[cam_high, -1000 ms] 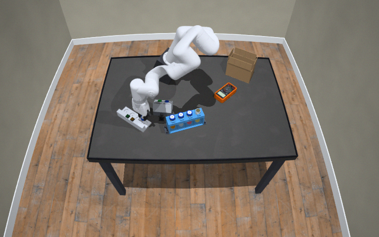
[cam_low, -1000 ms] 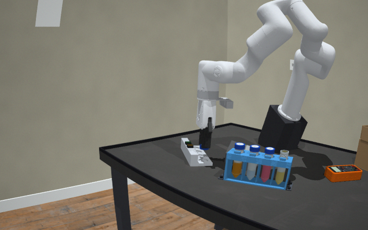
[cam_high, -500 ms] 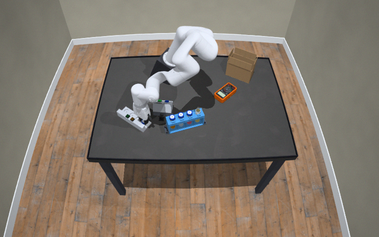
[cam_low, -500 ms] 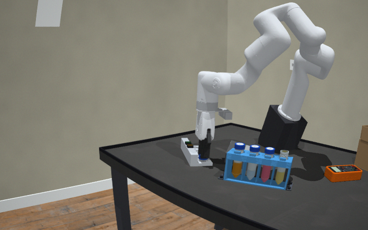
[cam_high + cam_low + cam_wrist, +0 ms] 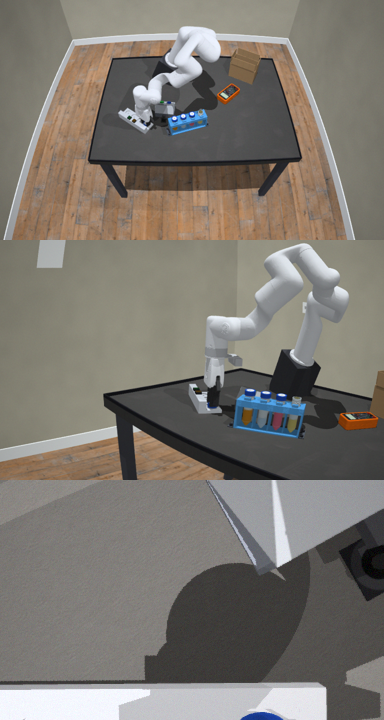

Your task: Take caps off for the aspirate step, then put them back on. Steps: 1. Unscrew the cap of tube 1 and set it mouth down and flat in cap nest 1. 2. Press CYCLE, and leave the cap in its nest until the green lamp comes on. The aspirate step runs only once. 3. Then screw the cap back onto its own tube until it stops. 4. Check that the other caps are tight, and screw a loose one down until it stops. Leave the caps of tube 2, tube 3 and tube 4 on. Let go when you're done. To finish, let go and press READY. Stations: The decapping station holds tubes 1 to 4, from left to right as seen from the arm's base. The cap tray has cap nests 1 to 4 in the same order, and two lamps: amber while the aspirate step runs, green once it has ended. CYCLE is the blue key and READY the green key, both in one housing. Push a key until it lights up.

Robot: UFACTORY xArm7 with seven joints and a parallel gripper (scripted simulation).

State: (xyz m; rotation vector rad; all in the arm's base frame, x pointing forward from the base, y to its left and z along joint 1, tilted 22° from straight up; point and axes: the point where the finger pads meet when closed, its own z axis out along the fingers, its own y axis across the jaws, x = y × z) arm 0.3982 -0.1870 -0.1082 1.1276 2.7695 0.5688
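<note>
My gripper [image 5: 212, 403] points straight down over the white cap tray [image 5: 203, 399] and is shut on a blue cap [image 5: 213, 407]. The cap is down at the tray's top, at the end away from the two dim lamps [image 5: 131, 118]. Whether it rests in the nest I cannot tell. In the wrist view only the cap's edge [image 5: 262, 716] shows above the tray [image 5: 165, 702]. The blue rack [image 5: 187, 122] holds several tubes. Three wear blue caps, and the end tube [image 5: 296, 401] with yellow liquid is open. The grey key housing [image 5: 164, 107] has a green key and a blue key.
An orange multimeter [image 5: 228, 93] lies to the right of the rack. A cardboard box [image 5: 244, 65] stands at the back right. The arm's black base [image 5: 294, 375] is behind the rack. The key housing's corner [image 5: 310, 515] is close to the tray.
</note>
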